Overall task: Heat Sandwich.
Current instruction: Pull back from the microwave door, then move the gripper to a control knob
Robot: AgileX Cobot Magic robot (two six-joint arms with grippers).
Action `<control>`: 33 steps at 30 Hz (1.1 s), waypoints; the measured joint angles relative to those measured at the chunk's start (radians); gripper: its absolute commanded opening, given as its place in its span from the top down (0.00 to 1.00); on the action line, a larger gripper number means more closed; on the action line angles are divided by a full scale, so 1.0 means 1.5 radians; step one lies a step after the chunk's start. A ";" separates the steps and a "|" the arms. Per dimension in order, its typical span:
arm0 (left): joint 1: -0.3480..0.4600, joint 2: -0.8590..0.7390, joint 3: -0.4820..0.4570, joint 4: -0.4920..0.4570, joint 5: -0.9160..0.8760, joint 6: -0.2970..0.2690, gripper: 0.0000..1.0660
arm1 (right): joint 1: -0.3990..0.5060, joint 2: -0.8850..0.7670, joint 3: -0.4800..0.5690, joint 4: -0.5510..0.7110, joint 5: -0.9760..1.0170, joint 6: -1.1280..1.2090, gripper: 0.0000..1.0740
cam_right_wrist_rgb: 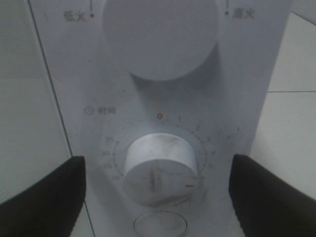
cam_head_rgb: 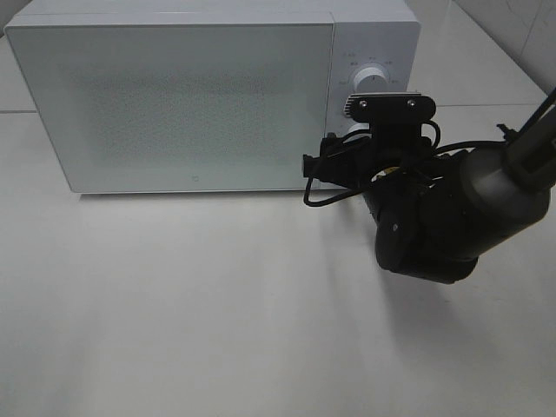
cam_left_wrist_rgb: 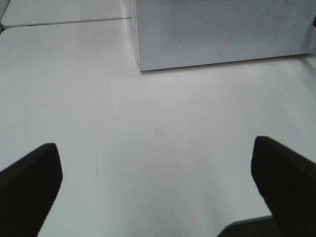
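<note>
The microwave (cam_head_rgb: 213, 95) stands far back on the table (cam_head_rgb: 174, 304), door (cam_head_rgb: 169, 109) left, control panel (cam_head_rgb: 387, 43) right, upper knob (cam_right_wrist_rgb: 160, 34) above lower knob (cam_right_wrist_rgb: 157, 170), with the right gripper (cam_right_wrist_rgb: 157, 197) just before the lower one.

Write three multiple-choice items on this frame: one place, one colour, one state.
1. Where is the right gripper? A in front of the round white lower knob of the boxy white microwave; B above the microwave; C inside it.
2. The small zero mark above that knob is: A red; B blue; C green.
3. The microwave's flat frosted door is: A wide open; B removed; C shut.
Key: 1 A, the knob sits between its open jaws; 2 A, the digit is printed red; 3 C, the door lies flush with the front.
</note>
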 measured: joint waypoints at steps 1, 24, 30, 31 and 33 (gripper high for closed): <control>0.000 0.000 0.000 0.000 0.000 0.000 0.05 | 0.000 0.000 0.000 0.000 0.000 0.000 0.29; 0.000 0.000 0.000 0.000 0.000 0.000 0.05 | -0.015 0.003 -0.007 -0.023 0.007 0.000 0.87; 0.000 0.000 0.000 0.000 0.000 0.000 0.05 | -0.015 0.003 -0.007 -0.023 0.007 0.000 0.86; 0.000 0.000 0.000 0.000 0.000 0.000 0.05 | -0.015 0.003 -0.007 -0.023 0.007 0.000 0.86; 0.000 0.000 0.000 0.000 0.000 0.000 0.05 | -0.015 0.003 -0.007 -0.023 0.007 0.000 0.86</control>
